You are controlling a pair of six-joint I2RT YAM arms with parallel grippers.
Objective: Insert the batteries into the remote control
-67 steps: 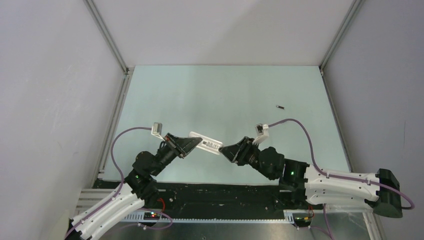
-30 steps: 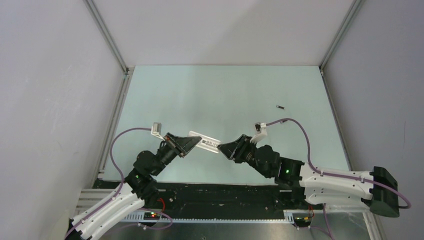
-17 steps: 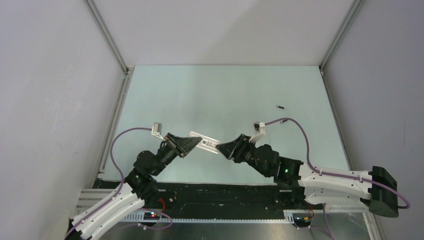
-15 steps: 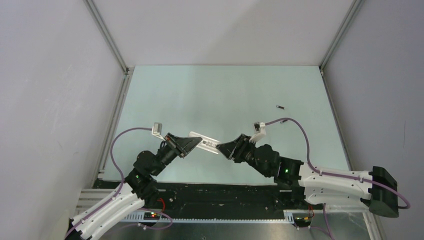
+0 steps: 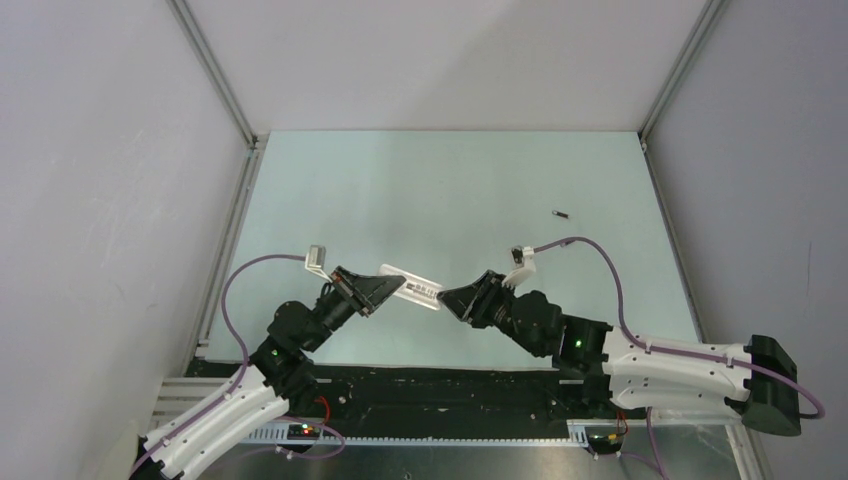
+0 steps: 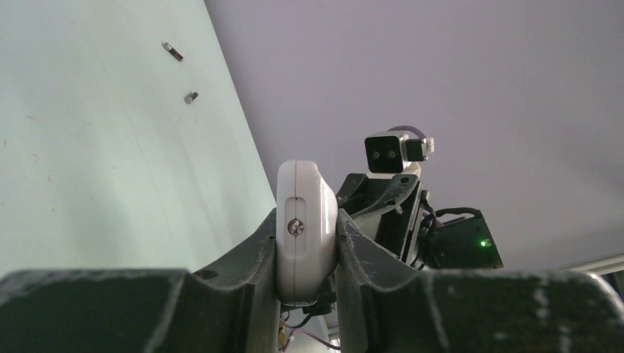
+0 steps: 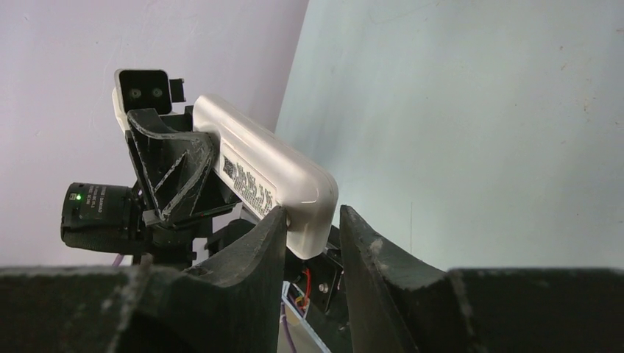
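Note:
The remote control (image 5: pixel 411 285) is a slim white handset held above the table, label side up. My left gripper (image 5: pixel 383 287) is shut on its left end; in the left wrist view the remote (image 6: pixel 306 213) is pinched edge-on between the fingers of my left gripper (image 6: pixel 307 254). My right gripper (image 5: pixel 448 298) straddles the right end. In the right wrist view the remote (image 7: pixel 265 173) touches the left finger of my right gripper (image 7: pixel 313 217), with a gap at the right finger. One battery (image 5: pixel 562 213) lies far right on the table. The left wrist view shows it (image 6: pixel 172 51) with a second small piece (image 6: pixel 190 96).
The pale green table (image 5: pixel 450 190) is fenced by grey walls and metal rails (image 5: pixel 215 80). The arm bases and cable trays run along the near edge (image 5: pixel 430 400). Purple cables loop from both wrists.
My right gripper moved slightly left at the remote's right end, then eased slightly back. The left gripper and remote stayed still. The battery has not moved.

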